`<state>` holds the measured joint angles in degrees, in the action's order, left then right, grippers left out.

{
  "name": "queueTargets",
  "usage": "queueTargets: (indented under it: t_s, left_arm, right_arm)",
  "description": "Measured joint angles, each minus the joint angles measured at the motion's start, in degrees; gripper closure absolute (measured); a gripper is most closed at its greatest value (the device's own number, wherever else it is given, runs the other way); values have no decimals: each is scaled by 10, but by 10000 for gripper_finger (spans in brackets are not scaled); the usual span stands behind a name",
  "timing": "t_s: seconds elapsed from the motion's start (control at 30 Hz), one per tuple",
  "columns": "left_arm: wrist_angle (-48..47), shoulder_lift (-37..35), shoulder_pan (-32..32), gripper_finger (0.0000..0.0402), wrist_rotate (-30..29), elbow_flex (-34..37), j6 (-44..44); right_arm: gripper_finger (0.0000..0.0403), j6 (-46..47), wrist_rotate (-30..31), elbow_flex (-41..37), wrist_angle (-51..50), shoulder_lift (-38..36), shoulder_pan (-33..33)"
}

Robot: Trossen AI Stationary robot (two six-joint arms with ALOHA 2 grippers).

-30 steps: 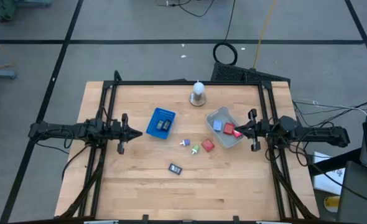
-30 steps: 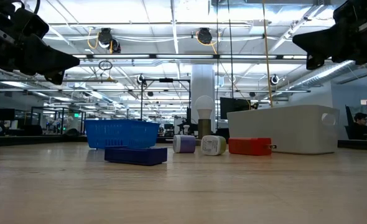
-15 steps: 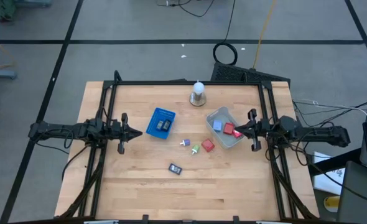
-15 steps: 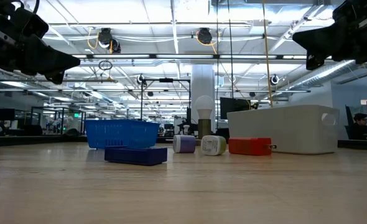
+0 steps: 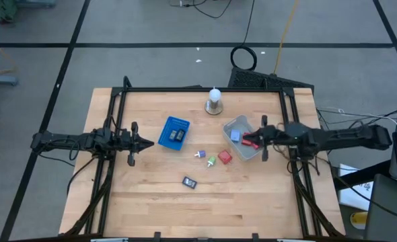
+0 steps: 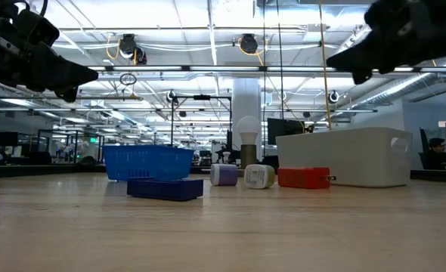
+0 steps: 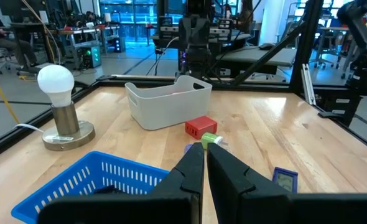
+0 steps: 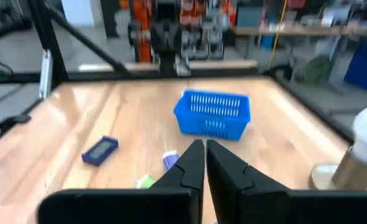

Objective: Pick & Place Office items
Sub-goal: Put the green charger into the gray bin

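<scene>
Items lay mid-tabletop: red block (image 5: 225,157), dark block (image 5: 189,181), others inside tray (image 5: 252,152) and basket (image 5: 174,132). Right gripper (image 5: 247,140), fingers closed, hung over the tray; left gripper (image 5: 149,143), closed, waited left.

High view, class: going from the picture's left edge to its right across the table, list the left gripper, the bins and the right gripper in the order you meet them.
left gripper → blue mesh basket → clear grey tray → right gripper, which reaches in over the tray's right part.
</scene>
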<state>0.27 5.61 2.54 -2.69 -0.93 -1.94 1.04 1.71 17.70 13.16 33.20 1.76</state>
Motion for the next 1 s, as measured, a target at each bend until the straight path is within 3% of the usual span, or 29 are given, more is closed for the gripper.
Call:
queueTargets:
  t_s: [0.17,0.33,0.57,0.67,0.8,1.0]
  left_arm:
    - [0,0,0,380,0,0,-7]
    - [0,0,0,380,0,0,-10]
    - [0,0,0,380,0,0,-10]
    - [0,0,0,380,0,0,-10]
    - [0,0,0,380,0,0,-11]
    - [0,0,0,380,0,0,-10]
  right_arm:
    - [345,13,-4,70,-35,131,0]
    - [255,1,-5,123,-49,239,-12]
    - [118,-7,4,177,-44,333,-58]
    - [76,24,39,196,-44,361,-75]
    - [50,-8,43,209,-45,397,-100]
    - [50,-76,33,236,-44,445,-115]
